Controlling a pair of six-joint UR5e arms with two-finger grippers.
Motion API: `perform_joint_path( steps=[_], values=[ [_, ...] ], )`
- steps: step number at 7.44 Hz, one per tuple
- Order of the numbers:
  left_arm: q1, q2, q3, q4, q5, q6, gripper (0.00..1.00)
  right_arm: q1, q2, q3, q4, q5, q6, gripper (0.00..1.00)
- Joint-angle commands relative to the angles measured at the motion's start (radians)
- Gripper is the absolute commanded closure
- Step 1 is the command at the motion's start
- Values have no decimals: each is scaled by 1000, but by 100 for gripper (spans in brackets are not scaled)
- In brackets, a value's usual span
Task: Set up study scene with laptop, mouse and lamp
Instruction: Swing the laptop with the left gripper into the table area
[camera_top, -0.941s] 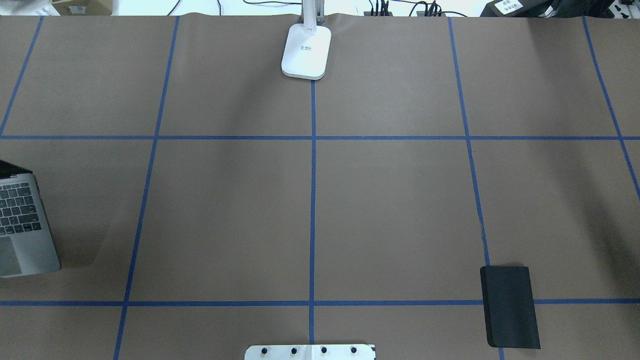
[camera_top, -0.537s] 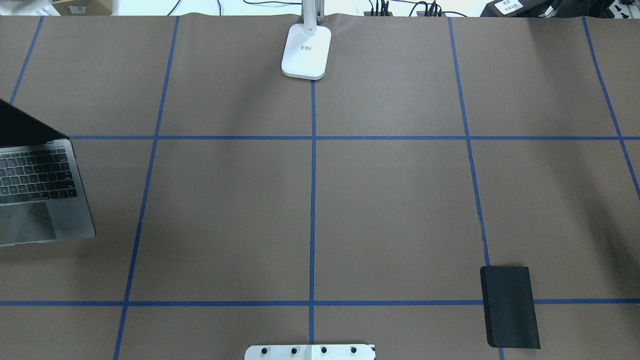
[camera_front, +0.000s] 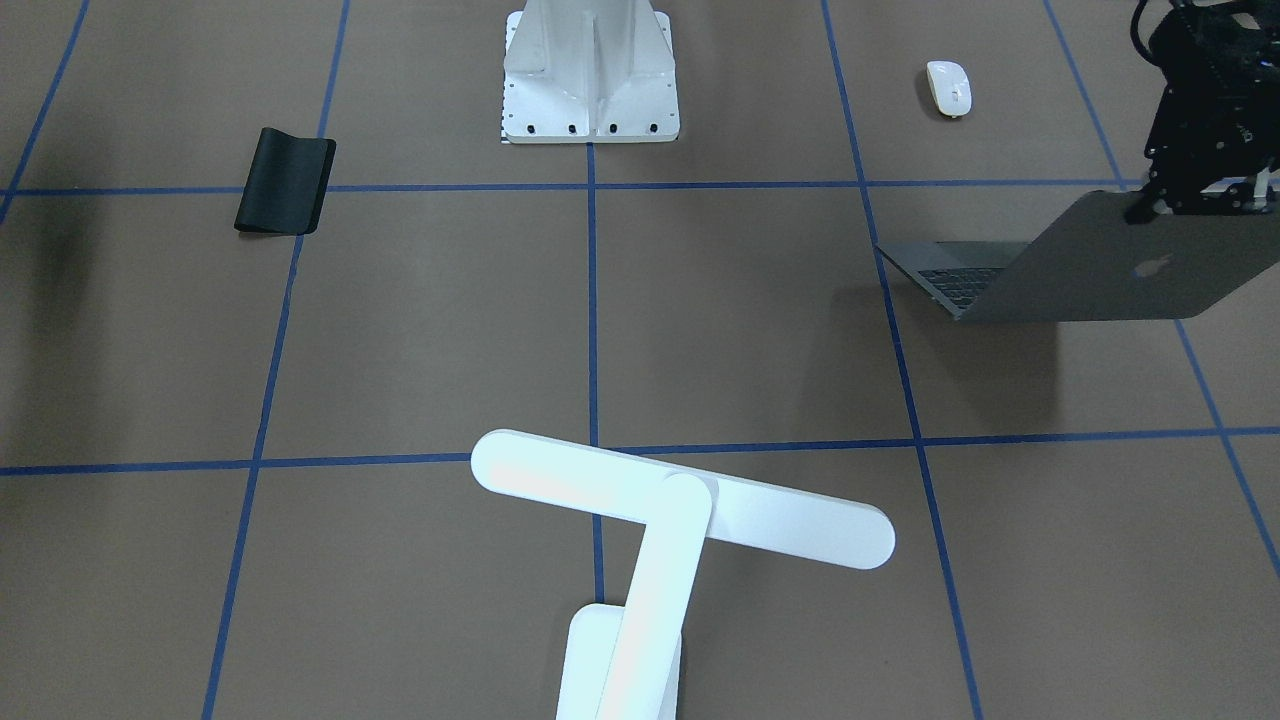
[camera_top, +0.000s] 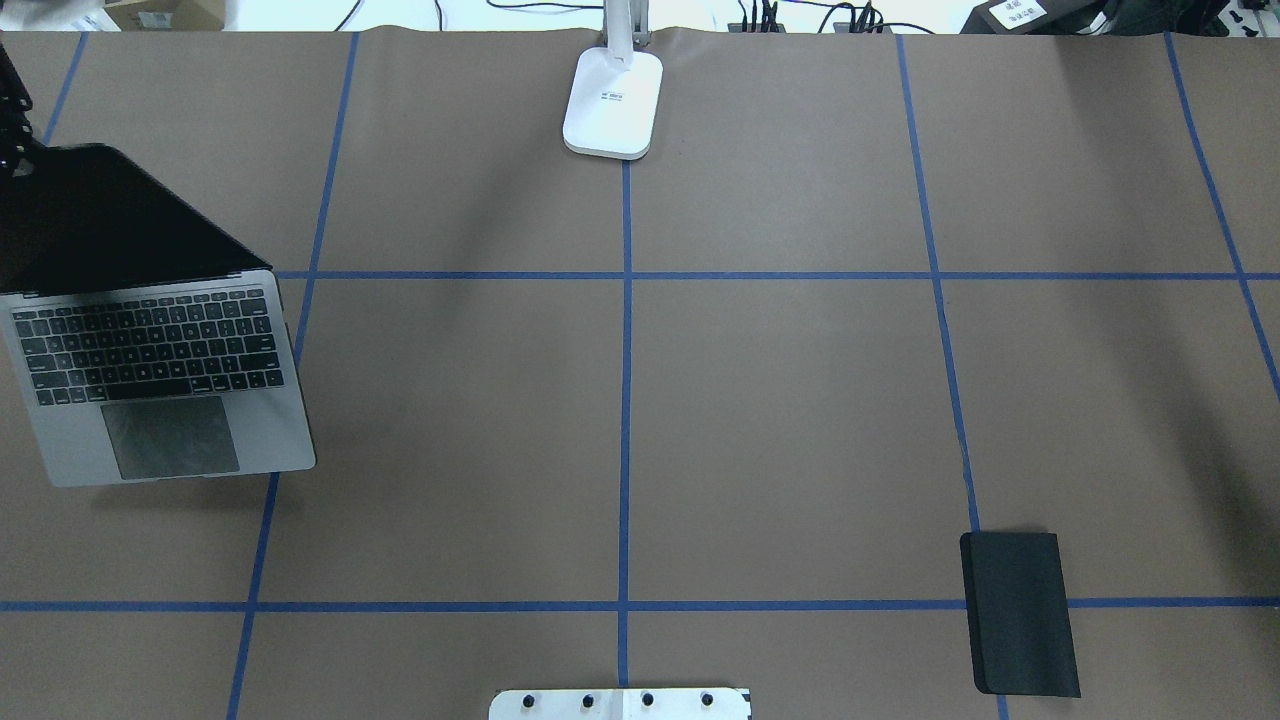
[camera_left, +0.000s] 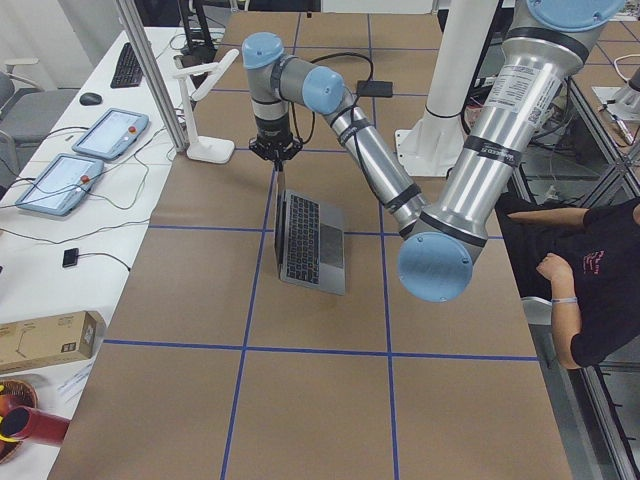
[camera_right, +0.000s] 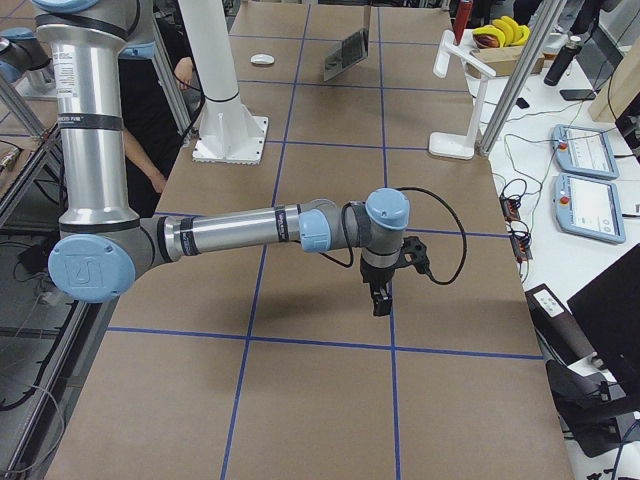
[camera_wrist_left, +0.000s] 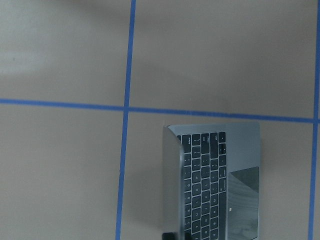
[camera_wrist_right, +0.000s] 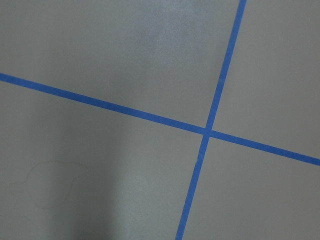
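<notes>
The open grey laptop (camera_top: 160, 385) is at the table's left side, and its shadow suggests it hangs well above the paper. My left gripper (camera_front: 1150, 212) is shut on the top edge of its lid; it also shows in the overhead view (camera_top: 15, 160). The left wrist view looks down on the laptop's keys (camera_wrist_left: 205, 185). The white mouse (camera_front: 948, 87) lies near the robot's base on its left side. The white lamp (camera_front: 680, 498) stands at the far middle edge, its base (camera_top: 612, 100) on the centre line. My right gripper (camera_right: 380, 300) hangs over bare table at the right; it is open.
A black mouse pad (camera_top: 1020, 612) lies at the near right. The white ribbed pedestal (camera_front: 590, 70) stands at the near middle edge. Blue tape lines divide the brown paper table (camera_top: 780, 420) into squares. A person sits beside the robot in the left side view (camera_left: 590, 290).
The laptop has moved rightward and away from the robot, from the overhead view's left edge further into view, held by my left gripper. The lamp and mouse pad have not moved.
</notes>
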Motion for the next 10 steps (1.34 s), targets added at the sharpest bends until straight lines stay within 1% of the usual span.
perform_joint_path(
  steps=[1, 2, 3, 4, 5, 7, 8, 9, 10],
  values=[
    [60, -97, 28, 21, 3, -82, 100, 0, -6, 1, -1, 1, 2, 0],
    [68, -159, 56, 23, 3, -101, 100, 0, -9, 4, -1, 1, 3, 0],
    [106, -213, 72, 23, 3, -165, 100, 0, -10, -1, -3, 1, 2, 0],
    [126, -259, 105, 23, 25, -190, 100, 0, -15, 0, -3, 2, 3, 0],
    [134, -299, 147, 21, 66, -189, 100, 1, -25, 4, -3, 2, 3, 0],
    [167, -382, 195, 21, 114, -190, 100, 0, -26, 2, -3, 4, 3, 0],
    [168, -419, 235, 20, 124, -190, 100, 1, -27, 5, -3, 5, 3, 0],
    [198, -434, 266, 14, 161, -190, 100, 1, -27, 4, -3, 5, 3, 0],
    [235, -438, 275, 6, 173, -201, 100, 1, -27, -1, -3, 4, 3, 0]
  ],
)
